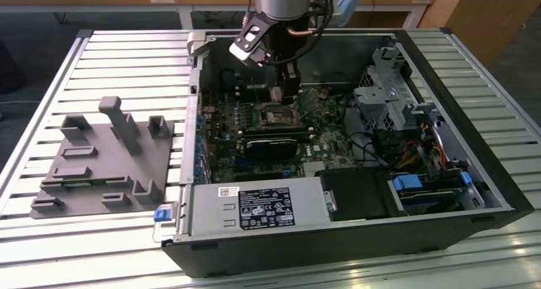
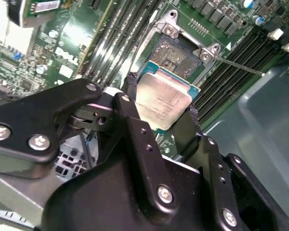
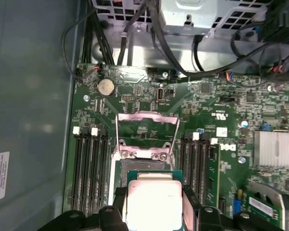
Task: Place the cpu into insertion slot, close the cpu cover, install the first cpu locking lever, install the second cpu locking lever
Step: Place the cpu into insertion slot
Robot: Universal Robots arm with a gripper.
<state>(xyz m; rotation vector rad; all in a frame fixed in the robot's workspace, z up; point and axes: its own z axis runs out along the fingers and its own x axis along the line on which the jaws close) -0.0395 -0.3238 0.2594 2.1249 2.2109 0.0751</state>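
Observation:
My gripper (image 2: 161, 109) is shut on the cpu (image 2: 164, 100), a flat square chip with a silvery top and green rim, pinched by its two opposite edges between black fingers (image 2: 131, 103). In the first wrist view the cpu (image 3: 154, 199) hangs just short of the insertion slot (image 3: 145, 168), above the board and apart from it. The slot (image 2: 176, 50) lies uncovered, its dark contact field showing. The cpu cover (image 3: 147, 130) stands flipped open beyond the slot. A thin locking lever (image 2: 241, 66) sticks out beside the socket. In the exterior view the gripper (image 1: 287, 89) hovers over the slot (image 1: 277, 116).
The open computer case (image 1: 439, 80) lies on a slatted table. Memory slots (image 3: 89, 163) flank the socket on both sides. A black fan card (image 1: 272, 144), the power supply (image 1: 253, 208), a drive cage (image 1: 384, 105) and cables (image 3: 135, 33) crowd the case. A grey fixture (image 1: 101, 156) stands at the exterior view's left.

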